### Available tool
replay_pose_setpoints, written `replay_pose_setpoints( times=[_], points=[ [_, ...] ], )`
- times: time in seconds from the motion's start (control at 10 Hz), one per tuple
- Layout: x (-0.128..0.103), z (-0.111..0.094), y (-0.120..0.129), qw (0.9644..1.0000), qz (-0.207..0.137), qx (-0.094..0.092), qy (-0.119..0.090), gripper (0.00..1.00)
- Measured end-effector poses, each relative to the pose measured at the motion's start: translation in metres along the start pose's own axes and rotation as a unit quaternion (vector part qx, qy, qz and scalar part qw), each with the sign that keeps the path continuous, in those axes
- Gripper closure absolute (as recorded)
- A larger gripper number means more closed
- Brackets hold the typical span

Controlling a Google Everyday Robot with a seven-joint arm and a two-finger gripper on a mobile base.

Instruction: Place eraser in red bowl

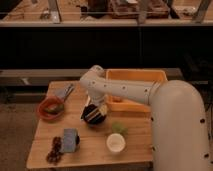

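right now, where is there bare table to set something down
Bare wood on the table lies at the front, between the grey-blue block and the white cup, and in a narrower patch between the red bowl and the dark bowl. It is crowded at the dark bowl, where the gripper hangs, and beside the orange tray.

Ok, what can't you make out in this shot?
Camera view:
- Gripper, down at the dark bowl: contact with the eraser is unclear; the arm covers it.
- Eraser: in the bowl or lifted, cannot tell.
- Red bowl: contents too small to name.
- Orange tray: right end hidden by the robot's body.
- Dark clump, front left: too small to name.
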Motion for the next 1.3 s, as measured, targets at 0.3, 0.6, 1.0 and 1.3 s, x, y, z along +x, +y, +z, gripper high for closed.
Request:
replay_pose_setpoints(
  times=[0.3,0.6,1.0,1.3],
  points=[
    [0.006,-0.023,0.004,0.9996,0.003,0.025,-0.014,0.95],
    [0.018,-0.077,0.015,0.9966,0.015,0.077,-0.024,0.95],
    [0.032,-0.131,0.019,0.9876,0.047,0.144,-0.041,0.95],
    [0.025,-0.160,0.000,0.9811,0.059,0.181,-0.031,0.95]
  ],
)
